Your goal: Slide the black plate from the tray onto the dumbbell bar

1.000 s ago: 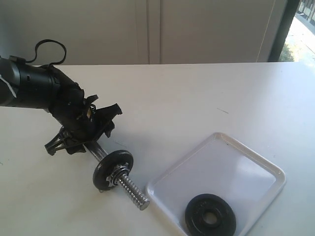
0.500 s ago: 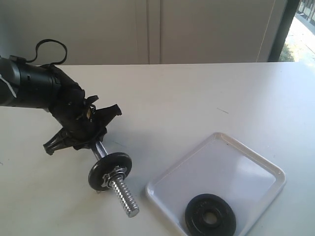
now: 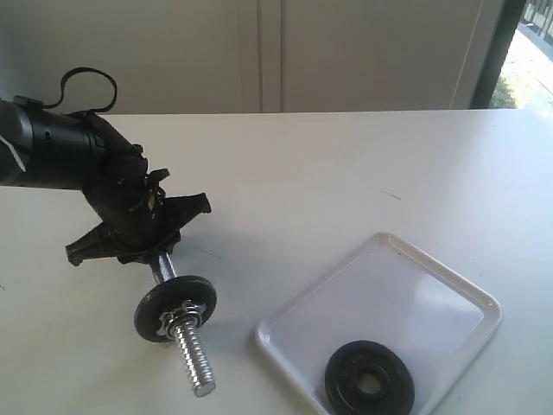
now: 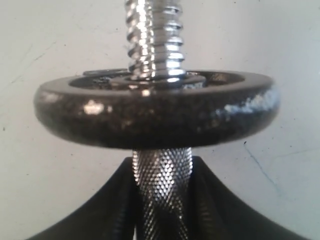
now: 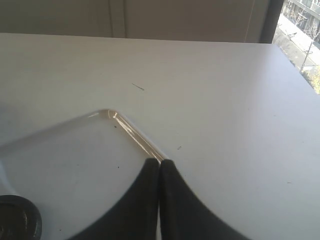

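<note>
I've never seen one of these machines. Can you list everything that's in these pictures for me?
table: one, white, under everything.
tray: one, white, on the table, near right in the exterior view.
black plate: one, black, lying flat in the tray's near corner.
dumbbell bar: one, chrome, near left, threaded end free.
disc: one seen, black, on the bar.
collar nut: one, silver, against that disc.
cabinet doors: pale, behind the table.
window: one, bright, far right.
left tool: one, black, shut on the bar's knurled middle.
right tool: one, black, shut and empty, seen over the tray's edge.
</note>
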You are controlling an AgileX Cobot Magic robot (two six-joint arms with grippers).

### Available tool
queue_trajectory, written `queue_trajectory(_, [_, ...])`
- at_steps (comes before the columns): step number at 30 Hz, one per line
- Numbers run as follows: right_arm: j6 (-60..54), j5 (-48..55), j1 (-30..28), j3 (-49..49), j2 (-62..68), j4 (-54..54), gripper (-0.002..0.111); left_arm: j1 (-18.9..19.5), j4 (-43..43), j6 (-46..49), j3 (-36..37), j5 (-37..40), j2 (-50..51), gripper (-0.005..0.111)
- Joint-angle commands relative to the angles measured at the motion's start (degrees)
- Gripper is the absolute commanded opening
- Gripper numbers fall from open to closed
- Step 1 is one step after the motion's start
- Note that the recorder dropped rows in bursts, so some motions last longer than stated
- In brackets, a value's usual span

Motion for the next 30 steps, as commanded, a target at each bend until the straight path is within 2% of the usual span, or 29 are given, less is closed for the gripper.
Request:
queue_trajectory(1, [-0.22,-0.28,-0.11,0.13,-0.37,-0.18,0.0,0.14,2.64,7.88,0.39,2.96,-2.69,0.0])
queue_trajectory(23, [-0.22,-0.28,-0.11,0.13,-0.37,-0.18,0.0,0.14,1.71,33.9,0.39,6.6,-5.94,0.0])
queue_trajectory(30, [-0.22,-0.28,-0.11,0.13,-0.37,-0.18,0.0,0.14,-2.9,45.1,0.39,8.14,-6.86,0.0])
